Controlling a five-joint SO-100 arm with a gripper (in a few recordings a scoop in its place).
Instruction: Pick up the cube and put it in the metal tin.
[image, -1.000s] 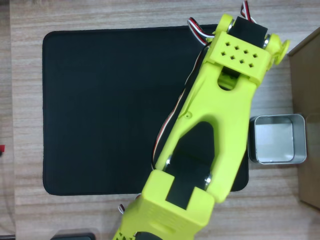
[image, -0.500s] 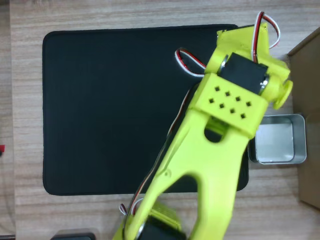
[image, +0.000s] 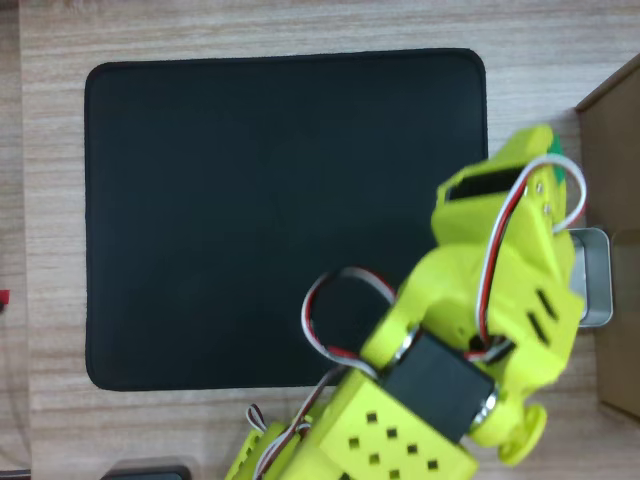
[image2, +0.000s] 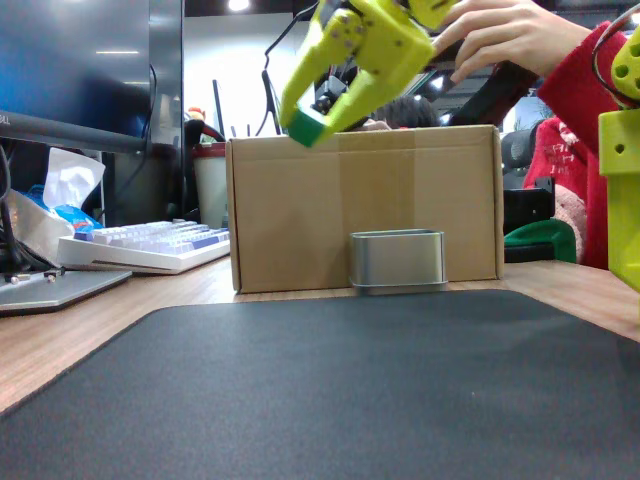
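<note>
A: Tool state?

B: The tool (image2: 312, 118) is pinching the cube (image2: 304, 126) between its fingertips, high above the worktop (image2: 60, 345). In the fixed view the green block sits at the lower end of the yellow-green fingers, in front of the top edge of the brown box (image2: 365, 205).

A: And from overhead?

B: The arm (image: 470, 330) covers most of the tool. A sliver of green shows at the arm's far tip (image: 556, 178), probably the cube. It lies just up-picture of the metal tin (image: 592, 280).

A: Tin position?

B: Near the worktop's right edge in the overhead view, just off the right edge of the black mat (image: 250, 200), beside the brown box (image: 612, 240). Only its right part shows past the arm. In the fixed view the tin (image2: 398, 260) stands on the worktop against the box front, at the mat's far edge (image2: 330, 390).

A: Cube relative to tin?

B: Well above it, and left of it in the fixed view. Not touching.

A: Surroundings?

B: A keyboard (image2: 150, 245) on the left in the fixed view.
</note>
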